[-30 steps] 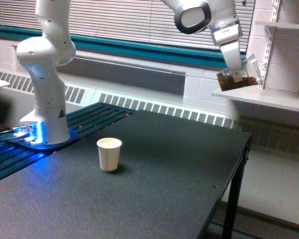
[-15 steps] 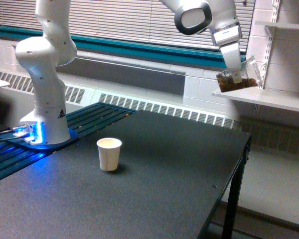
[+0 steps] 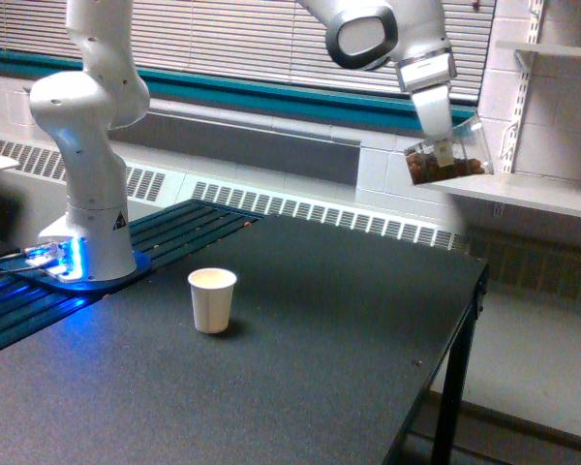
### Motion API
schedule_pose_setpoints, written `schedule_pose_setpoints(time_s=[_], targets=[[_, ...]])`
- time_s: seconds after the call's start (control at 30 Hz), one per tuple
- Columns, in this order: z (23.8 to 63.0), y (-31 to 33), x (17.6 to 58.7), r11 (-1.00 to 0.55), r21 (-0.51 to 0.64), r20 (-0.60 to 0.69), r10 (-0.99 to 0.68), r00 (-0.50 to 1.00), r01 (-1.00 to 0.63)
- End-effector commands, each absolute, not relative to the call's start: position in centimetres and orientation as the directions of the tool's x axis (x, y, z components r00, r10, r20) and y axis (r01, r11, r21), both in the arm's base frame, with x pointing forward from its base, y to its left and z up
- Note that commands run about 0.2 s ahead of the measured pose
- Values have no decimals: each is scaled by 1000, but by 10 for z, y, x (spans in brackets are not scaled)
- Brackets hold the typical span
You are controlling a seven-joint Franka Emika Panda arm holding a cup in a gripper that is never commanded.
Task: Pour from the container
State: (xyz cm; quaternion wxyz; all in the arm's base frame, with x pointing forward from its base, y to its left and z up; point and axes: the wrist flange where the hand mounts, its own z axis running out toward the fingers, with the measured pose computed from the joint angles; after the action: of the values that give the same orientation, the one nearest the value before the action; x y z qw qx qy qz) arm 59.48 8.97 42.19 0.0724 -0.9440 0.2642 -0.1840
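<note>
From my screen, starting at the exterior view's left, I see the big white robot base (image 3: 89,208) with its blue glow, sitting on the slatted surface beside the dark speckled tabletop (image 3: 300,329). Next comes 1 small white paper cup (image 3: 212,299), standing upright and open, all alone.

Far over on the exterior view's right, high in the air, my tool (image 3: 443,145) is clamped on the clear see-through plastic cup (image 3: 447,162) with brown nut pieces inside. That cup hangs in front of the white wall shelf (image 3: 523,191) and is well apart from the paper cup.

The clear cup is tipped a bit, I think. If it tips more up here, the nuts could fall onto the tabletop or the floor, since nothing sits under it. Moving fast could shake pieces out too. The shelf looks near, so I might bump it.
</note>
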Motion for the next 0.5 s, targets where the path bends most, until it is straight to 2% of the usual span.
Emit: schedule_pose_setpoints(time_s=[0.03,0.5], targets=[[437,82,582,-852,-236,352,-523,776,-467],[440,64,530,-865,-195,376,-501,779,-463]])
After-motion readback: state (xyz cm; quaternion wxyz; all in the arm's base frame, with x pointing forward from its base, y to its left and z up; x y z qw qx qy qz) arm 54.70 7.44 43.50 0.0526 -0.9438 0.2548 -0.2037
